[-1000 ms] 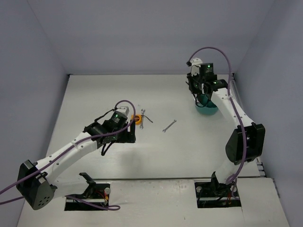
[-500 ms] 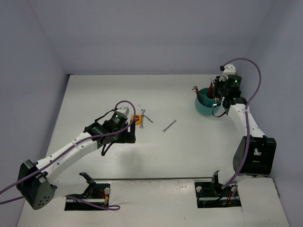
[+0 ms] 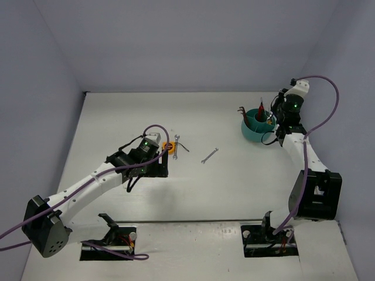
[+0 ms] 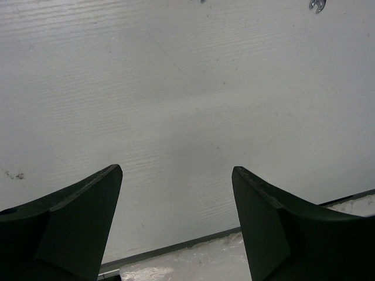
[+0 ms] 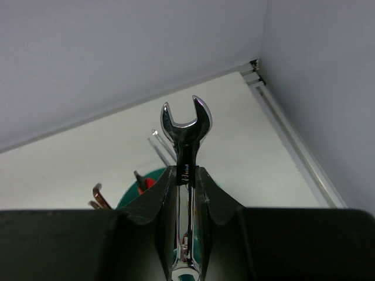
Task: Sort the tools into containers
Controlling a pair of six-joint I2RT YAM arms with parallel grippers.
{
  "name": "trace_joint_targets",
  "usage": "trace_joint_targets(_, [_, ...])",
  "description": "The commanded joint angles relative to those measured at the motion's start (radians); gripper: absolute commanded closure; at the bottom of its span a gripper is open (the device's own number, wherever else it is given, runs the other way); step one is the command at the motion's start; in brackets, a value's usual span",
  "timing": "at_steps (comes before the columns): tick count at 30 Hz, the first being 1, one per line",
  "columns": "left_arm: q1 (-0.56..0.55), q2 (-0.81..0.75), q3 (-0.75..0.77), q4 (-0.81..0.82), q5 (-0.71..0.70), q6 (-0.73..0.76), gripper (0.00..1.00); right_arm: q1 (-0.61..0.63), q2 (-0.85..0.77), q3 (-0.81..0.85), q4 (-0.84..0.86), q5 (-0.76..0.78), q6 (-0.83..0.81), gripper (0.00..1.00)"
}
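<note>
My right gripper is shut on a silver wrench that stands upright between its fingers. In the top view this gripper is at the right rim of the teal cup. The cup holds a red-handled tool, a hex key and thin shafts. My left gripper is open and empty over bare table; in the top view it is just left of the tape measure. Two silver wrenches and a dark hex key lie on the table.
The table's right edge rail and the side wall run close behind the right gripper. The table's front edge shows under the left gripper. A wrench tip shows at the top of the left wrist view.
The right arm has swung from above the cup's left side over to its right rim, near the wall. The left arm has barely moved.
</note>
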Motion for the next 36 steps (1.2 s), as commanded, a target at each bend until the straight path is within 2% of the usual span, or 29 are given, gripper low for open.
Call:
trace_joint_targets(1, [0.003, -0.029, 0.034, 0.041, 0.005, 0.014, 0.27, -0.018, -0.005, 0.003, 0.181, 0.1, 0.034, 1.0])
trace_joint_targets(18, [0.003, -0.057, 0.016, 0.036, 0.022, 0.025, 0.27, -0.079, 0.103, -0.124, 0.471, -0.201, 0.103, 1.0])
trace_joint_targets(25, [0.003, -0.054, 0.02, 0.037, 0.022, 0.036, 0.27, -0.085, 0.139, -0.135, 0.506, -0.246, 0.104, 1.0])
trace_joint_targets(36, [0.003, -0.038, 0.034, 0.038, 0.056, 0.047, 0.27, -0.094, 0.121, -0.261, 0.614, -0.249, 0.143, 1.0])
